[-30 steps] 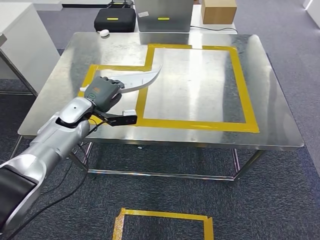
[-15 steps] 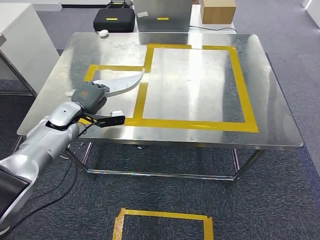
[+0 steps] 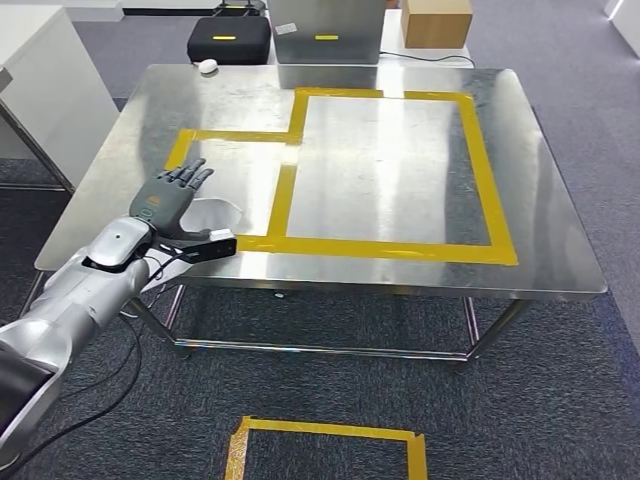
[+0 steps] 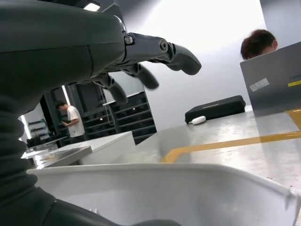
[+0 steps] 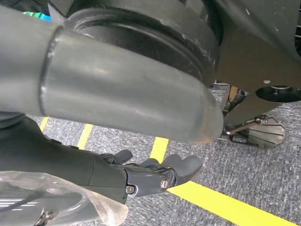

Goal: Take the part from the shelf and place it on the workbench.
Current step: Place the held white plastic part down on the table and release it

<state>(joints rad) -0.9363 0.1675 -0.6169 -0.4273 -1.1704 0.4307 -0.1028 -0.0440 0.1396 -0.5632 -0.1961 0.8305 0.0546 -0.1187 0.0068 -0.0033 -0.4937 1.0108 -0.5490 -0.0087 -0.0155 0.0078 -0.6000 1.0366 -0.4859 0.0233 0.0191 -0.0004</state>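
Note:
The white curved part (image 3: 213,214) lies tilted on the steel workbench (image 3: 377,160), under my left hand and wrist, across the front tape of the small yellow-taped square and out over the bench's front edge. My left hand (image 3: 167,195) hovers over the part's left end with its fingers spread and straight, holding nothing. In the left wrist view the part (image 4: 160,193) lies just under the raised fingers (image 4: 177,54). My right hand (image 5: 152,174) hangs over the carpet floor with its fingers loosely extended and nothing in them.
Yellow tape (image 3: 281,195) marks a small and a large square on the bench. A black case (image 3: 229,38), a grey box (image 3: 326,28) and a cardboard box (image 3: 436,20) stand behind it. A white cabinet (image 3: 38,80) is at the left. A person (image 4: 73,120) stands far off.
My left hand carried the part leftward and nearer the front edge, set it down on the bench, and spread its fingers off it.

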